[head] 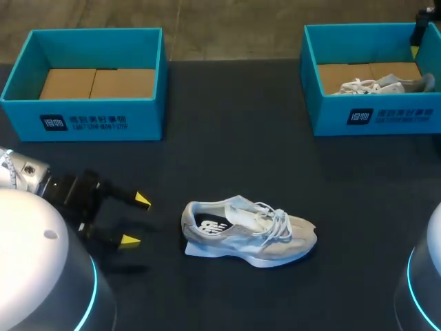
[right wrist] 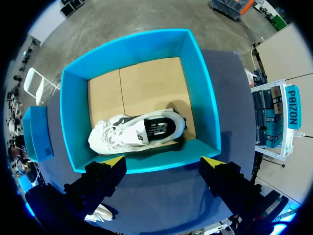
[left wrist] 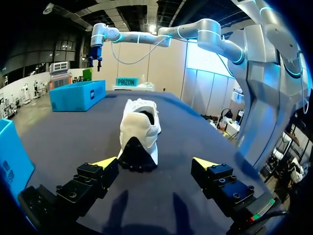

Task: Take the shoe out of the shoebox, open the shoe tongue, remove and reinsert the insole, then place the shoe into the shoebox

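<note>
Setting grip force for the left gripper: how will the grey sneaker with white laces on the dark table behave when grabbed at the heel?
The grey sneaker probably lifts easily: soft fabric upper, foam-looking sole. Its heel, facing the open left gripper, likely dents when squeezed, though the thick sole should stay stiffer. Loose white laces may dangle and snag.

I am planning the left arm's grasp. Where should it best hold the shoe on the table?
Grip the heel of the shoe, coming from the left gripper's side: the shoe stands upright, heel towards that open gripper, and seems narrower than its gap.
</note>
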{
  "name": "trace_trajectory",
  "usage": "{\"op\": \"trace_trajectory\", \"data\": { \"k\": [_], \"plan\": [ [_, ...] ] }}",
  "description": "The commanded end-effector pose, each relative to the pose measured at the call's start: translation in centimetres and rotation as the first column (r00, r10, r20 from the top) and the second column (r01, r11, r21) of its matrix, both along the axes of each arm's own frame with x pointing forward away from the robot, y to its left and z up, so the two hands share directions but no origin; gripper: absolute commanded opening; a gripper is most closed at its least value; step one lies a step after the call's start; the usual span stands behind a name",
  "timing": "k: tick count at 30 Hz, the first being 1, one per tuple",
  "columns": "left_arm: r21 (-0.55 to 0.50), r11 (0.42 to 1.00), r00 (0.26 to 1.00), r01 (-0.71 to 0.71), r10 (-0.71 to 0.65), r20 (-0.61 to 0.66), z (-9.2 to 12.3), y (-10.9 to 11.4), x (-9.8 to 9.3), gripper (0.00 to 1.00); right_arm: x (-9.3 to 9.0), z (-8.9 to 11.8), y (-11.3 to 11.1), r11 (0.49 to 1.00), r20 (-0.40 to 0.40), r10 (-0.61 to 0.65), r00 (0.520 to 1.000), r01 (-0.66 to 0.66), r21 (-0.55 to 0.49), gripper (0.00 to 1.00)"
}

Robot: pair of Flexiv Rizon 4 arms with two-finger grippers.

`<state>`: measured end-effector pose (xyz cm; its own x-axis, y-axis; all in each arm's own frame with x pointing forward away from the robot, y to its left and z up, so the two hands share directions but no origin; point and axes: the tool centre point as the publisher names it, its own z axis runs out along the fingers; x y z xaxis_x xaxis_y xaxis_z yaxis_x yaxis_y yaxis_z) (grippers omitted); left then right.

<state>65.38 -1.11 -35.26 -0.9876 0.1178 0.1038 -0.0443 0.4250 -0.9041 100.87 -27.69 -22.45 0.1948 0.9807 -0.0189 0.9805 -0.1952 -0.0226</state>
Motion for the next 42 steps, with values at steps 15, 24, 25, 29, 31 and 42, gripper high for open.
{"op": "trace_trajectory", "data": {
  "k": [15,24,25,29,31,42],
  "plan": [
    [-0.046,0.999,1.0,-0.014,0.014,0.002,-3.7,-2.4,1.5,1.0,0.0,0.0,0.0,1.0,0.0,-0.001,1.0,0.001,-0.001,1.0],
    [-0.065,0.997,0.999,-0.032,0.032,-0.004,-4.5,-3.6,2.3,1.0,0.0,0.0,0.0,1.0,0.0,-0.001,1.0,0.001,-0.001,1.0],
    [-0.066,0.997,0.999,-0.032,0.032,-0.005,-4.5,-3.7,2.4,1.0,0.0,0.0,0.0,1.0,0.0,-0.001,1.0,0.001,-0.001,1.0],
    [-0.078,0.996,0.999,-0.039,0.038,-0.006,-4.9,-4.2,2.7,1.0,0.0,0.0,0.0,1.0,0.0,-0.001,1.0,0.001,-0.001,1.0],
    [-0.081,0.996,0.999,-0.039,0.039,-0.005,-5.2,-4.4,2.8,1.0,0.0,0.0,0.0,1.0,0.0,-0.001,1.0,0.001,-0.001,1.0],
    [-0.103,0.994,1.0,-0.028,0.028,-0.006,-5.5,-5.7,3.1,1.0,0.0,0.0,0.0,1.0,0.0,-0.001,1.0,0.001,-0.001,1.0]
  ]
}}
